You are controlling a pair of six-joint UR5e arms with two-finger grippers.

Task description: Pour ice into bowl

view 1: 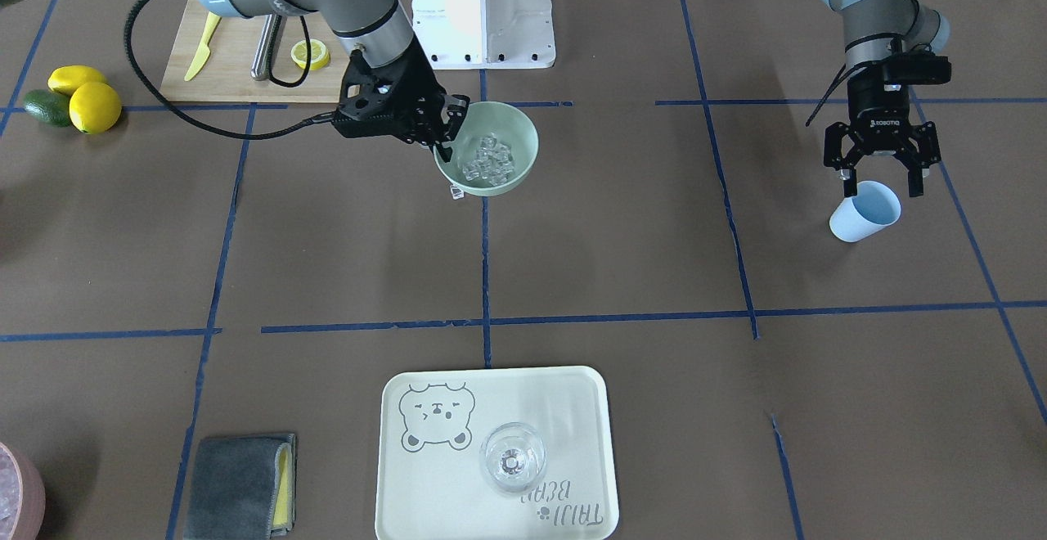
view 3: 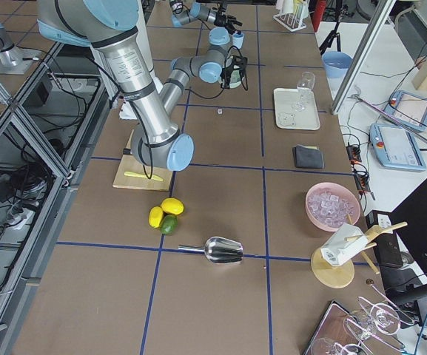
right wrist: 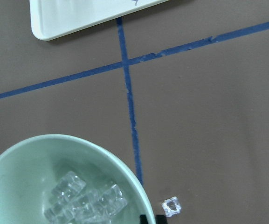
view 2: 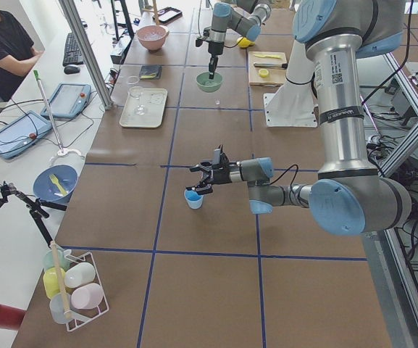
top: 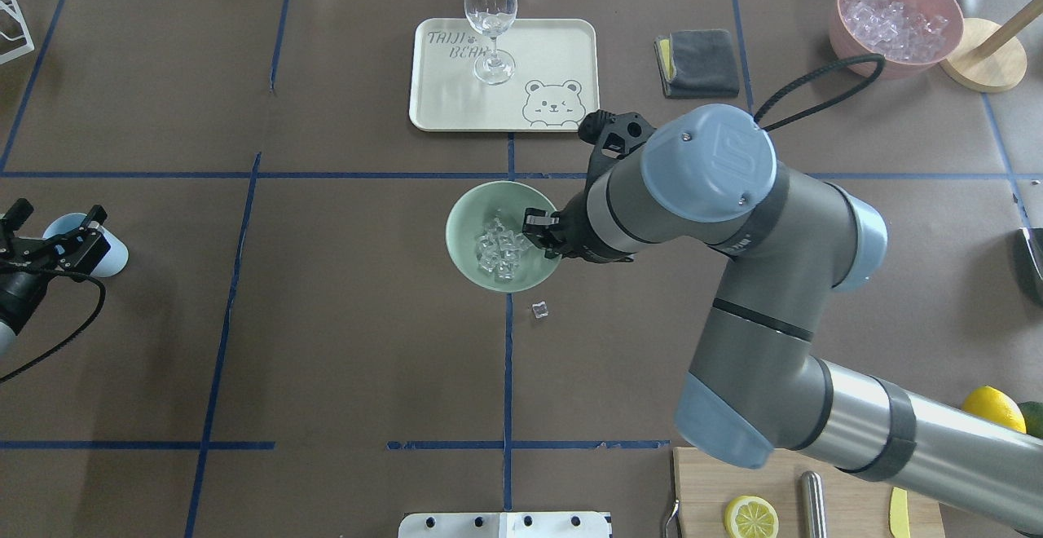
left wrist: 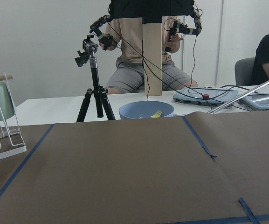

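The pale mint-green bowl (view 1: 519, 127) (top: 468, 220) is held up above the table's middle, and the ice (view 1: 487, 162) (top: 501, 253) lies as a heap of clear cubes inside it. One stray cube (top: 539, 310) (right wrist: 171, 206) rests on the table beside the bowl. My right gripper (view 1: 446, 127) (top: 542, 232) is shut on the bowl's rim, one finger inside and one outside. Far off on my left side, the light blue cup (view 1: 865, 211) (top: 110, 253) stands upright on the table. The left gripper (view 1: 883, 184) hangs open just over it, not touching.
A cream tray (top: 456, 98) carrying a wine glass (top: 491, 16) stands beyond the bowl, with a grey cloth (top: 697, 63) to its right. A pink container (top: 847, 33) of ice is at the far right corner. The cutting board (view 1: 237, 57) and lemons (view 1: 94, 106) lie near the robot's base.
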